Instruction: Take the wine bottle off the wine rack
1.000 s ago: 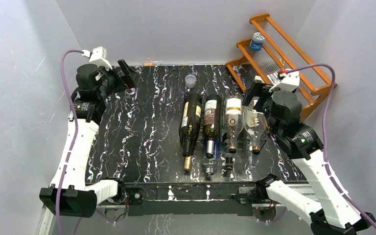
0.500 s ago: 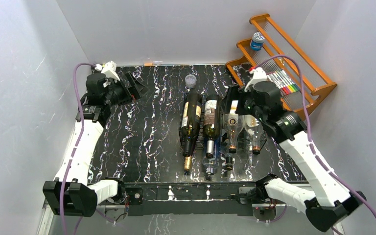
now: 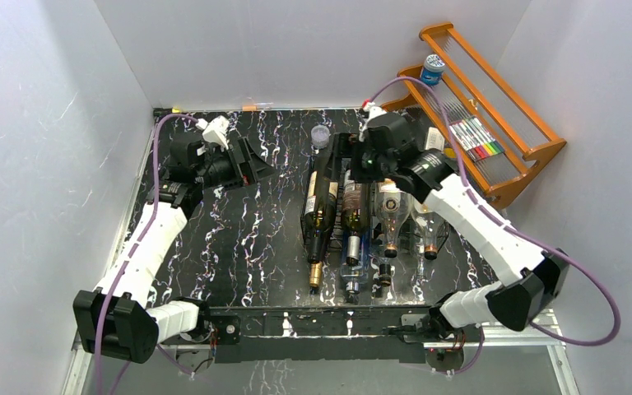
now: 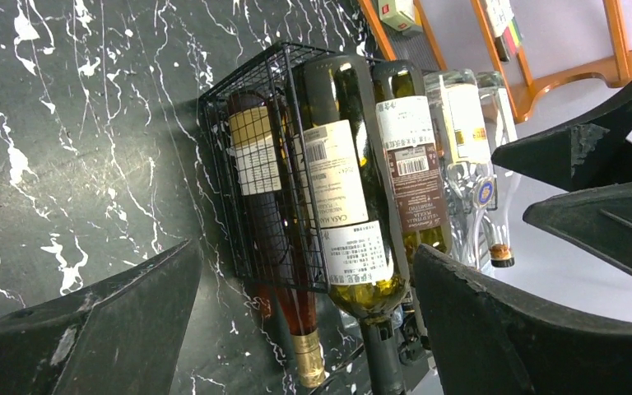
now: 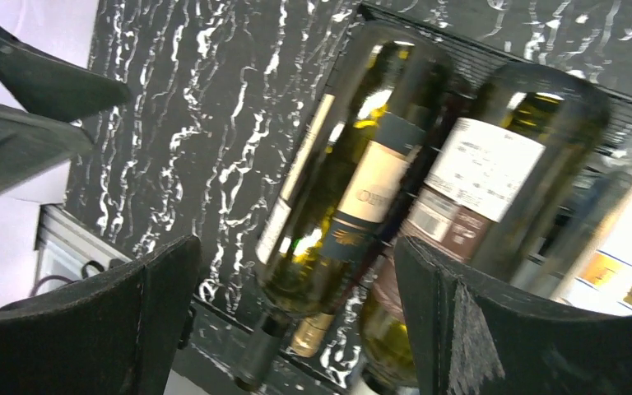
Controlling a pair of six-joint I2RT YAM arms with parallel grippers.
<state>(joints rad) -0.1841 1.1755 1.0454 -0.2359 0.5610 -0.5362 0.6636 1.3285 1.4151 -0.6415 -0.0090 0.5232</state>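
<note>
The black wire wine rack [image 3: 376, 252] stands mid-table with several bottles lying side by side. A dark green bottle [image 3: 322, 196] is leftmost on top, and a gold-foil-necked bottle [image 3: 316, 275] lies under it. In the left wrist view the rack [image 4: 229, 132] and the green bottle [image 4: 341, 189] show from the side. My left gripper [image 3: 257, 169] is open and empty, left of the rack and apart from it; its own view [image 4: 304, 329] looks between the fingers at the bottles. My right gripper [image 3: 344, 158] is open and empty above the far ends of the left bottles [image 5: 354, 181], jaws [image 5: 296, 321] wide.
An orange wooden slatted shelf [image 3: 506, 148] stands at the back right, holding a blue-capped jar [image 3: 433, 69] and coloured markers [image 3: 477, 138]. A small clear cup [image 3: 321, 135] sits on the table behind the rack. White walls close in on three sides.
My right arm has swung left, from the rack's right side to above the far ends of the left bottles. My left gripper has moved right, toward the rack. The bottles have not moved.
</note>
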